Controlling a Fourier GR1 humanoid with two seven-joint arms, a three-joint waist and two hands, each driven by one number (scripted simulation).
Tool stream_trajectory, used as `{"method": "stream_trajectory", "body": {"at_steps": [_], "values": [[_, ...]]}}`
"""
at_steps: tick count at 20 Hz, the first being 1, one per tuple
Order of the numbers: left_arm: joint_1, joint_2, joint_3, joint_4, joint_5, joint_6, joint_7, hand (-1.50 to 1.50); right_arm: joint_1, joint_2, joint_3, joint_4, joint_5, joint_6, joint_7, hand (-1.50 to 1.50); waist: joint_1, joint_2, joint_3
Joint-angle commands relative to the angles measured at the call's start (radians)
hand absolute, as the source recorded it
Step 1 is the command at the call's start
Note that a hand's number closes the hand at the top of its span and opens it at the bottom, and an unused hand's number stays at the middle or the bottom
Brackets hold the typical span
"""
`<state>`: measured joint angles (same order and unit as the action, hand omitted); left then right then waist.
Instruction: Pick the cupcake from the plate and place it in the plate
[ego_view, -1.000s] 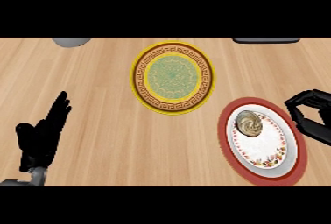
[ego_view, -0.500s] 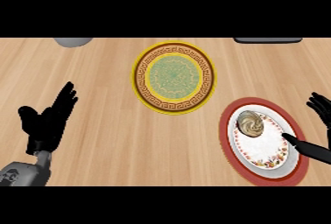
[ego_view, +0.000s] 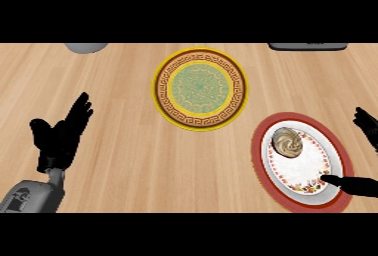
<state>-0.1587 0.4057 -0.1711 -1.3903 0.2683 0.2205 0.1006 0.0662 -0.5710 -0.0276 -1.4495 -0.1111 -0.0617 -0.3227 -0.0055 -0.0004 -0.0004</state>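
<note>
Your right hand (ego_view: 359, 184) was spread at the right edge, thumb tip lying on the rim of the red plate (ego_view: 260, 159), fingers apart and holding nothing. Your left hand (ego_view: 60, 136) rested open at the left, fingers up. You had one cupcake (ego_view: 287, 142), sitting on the red plate's upper half, and two plates; the yellow plate (ego_view: 162, 95) lay apart, up and left. No writing could be read. You worked on a light wood desk (ego_view: 125, 180).
</note>
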Motion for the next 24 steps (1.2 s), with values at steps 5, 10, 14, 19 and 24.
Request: {"method": "stream_trajectory", "body": {"at_steps": [5, 10, 14, 19, 24], "values": [[-0.043, -0.011, 0.044, 0.043, -0.014, -0.054, 0.01, 0.0, -0.054, -0.118, 0.001, -0.058, 0.034, 0.146, 0.245, -1.5, 0.004, 0.001, 0.0], [-0.04, -0.023, 0.053, 0.027, -0.035, -0.052, 0.025, 0.0, -0.032, -0.107, 0.08, -0.134, 0.186, 0.111, 0.356, -1.5, 0.004, 0.0, 0.0], [0.009, -0.039, 0.052, -0.033, -0.051, -0.048, 0.053, 0.0, -0.06, -0.099, 0.103, -0.163, 0.258, 0.128, 0.462, -1.5, 0.008, 0.0, 0.0], [0.062, -0.027, 0.094, -0.062, -0.051, -0.091, 0.016, 0.0, -0.1, -0.073, 0.135, -0.156, 0.303, 0.21, 0.526, -1.5, 0.011, 0.0, 0.0], [0.002, -0.058, 0.122, 0.002, -0.075, -0.125, 0.031, 0.0, -0.194, -0.036, 0.115, -0.096, 0.324, 0.315, 0.587, -1.5, 0.008, 0.0, 0.0]]}}
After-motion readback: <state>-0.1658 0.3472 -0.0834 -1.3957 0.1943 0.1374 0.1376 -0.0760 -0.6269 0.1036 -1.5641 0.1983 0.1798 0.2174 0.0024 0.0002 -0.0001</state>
